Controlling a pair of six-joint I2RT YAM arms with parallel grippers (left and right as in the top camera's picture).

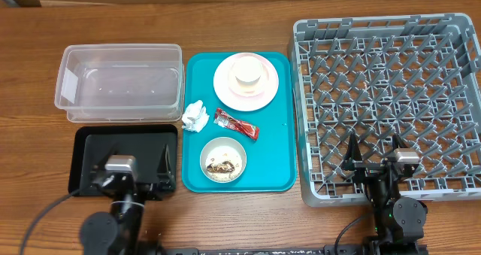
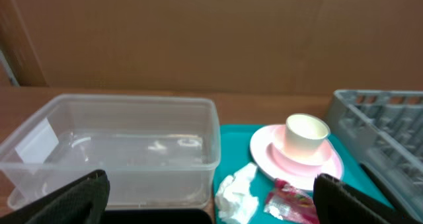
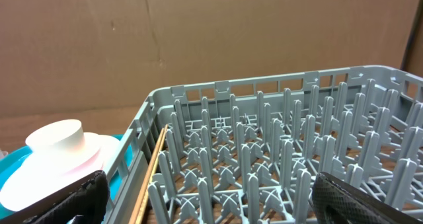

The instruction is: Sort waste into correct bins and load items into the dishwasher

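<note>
- Jaws on both sides gape wide, gripping nothing: left jaws over the black tray (image 1: pixel 83 146), right jaws over the near edge of the rack (image 1: pixel 376 23).
- Nothing looks sorted yet: napkin (image 1: pixel 195 116), wrapper (image 1: pixel 236 123) and bowl (image 1: pixel 224 144) of rice scraps (image 1: pixel 221 166) lie on the teal tray (image 1: pixel 279 135).
- Cup (image 1: pixel 246 71) sits on the plate (image 1: pixel 222 86), there too.
- Tub (image 1: pixel 120 50) holds nothing, rack only chopsticks; all the rest is left.

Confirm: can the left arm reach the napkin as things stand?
Probably yes. The left gripper hangs open over the black tray; the napkin lies uncovered at the left edge of the teal tray, just ahead and right, nothing between them.
</note>
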